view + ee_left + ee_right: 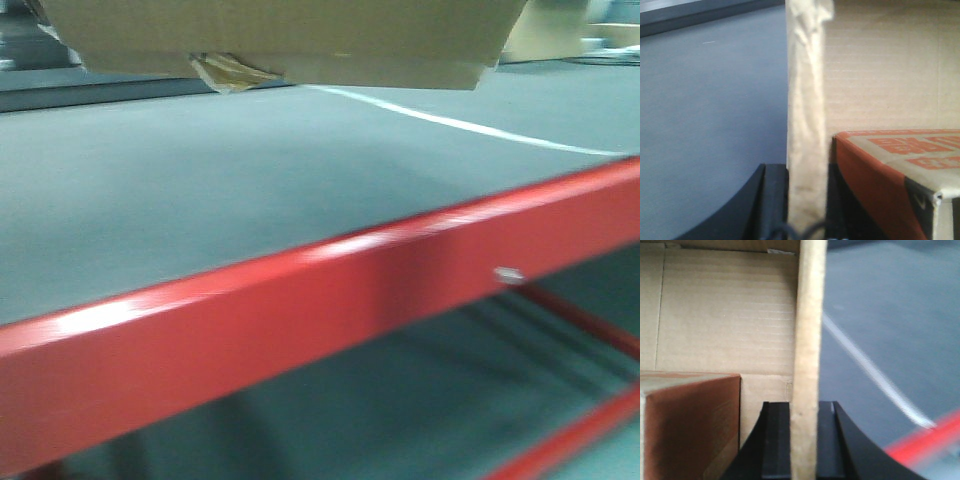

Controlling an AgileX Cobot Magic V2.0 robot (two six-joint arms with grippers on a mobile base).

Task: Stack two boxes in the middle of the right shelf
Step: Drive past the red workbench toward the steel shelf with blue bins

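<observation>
Move both arms together and hold the carton (pixel 290 35) level, since each pincer grips only one thin side wall. The left pincer (pixel 806 200) is clamped tight on the taped wall. The right pincer (pixel 804 435) is clamped on the opposite wall. Do not spread or twist the walls, because corrugated board is likely to buckle. The shelf is in view, so approach clearance can be judged.

The carton is tan corrugated cardboard, with torn yellowish tape (pixel 230 70) hanging at its lower edge. It is held up above the grey deck (pixel 250 200), near the red front edge (pixel 300 300). A red-printed inner box (pixel 890 170) lies inside.
</observation>
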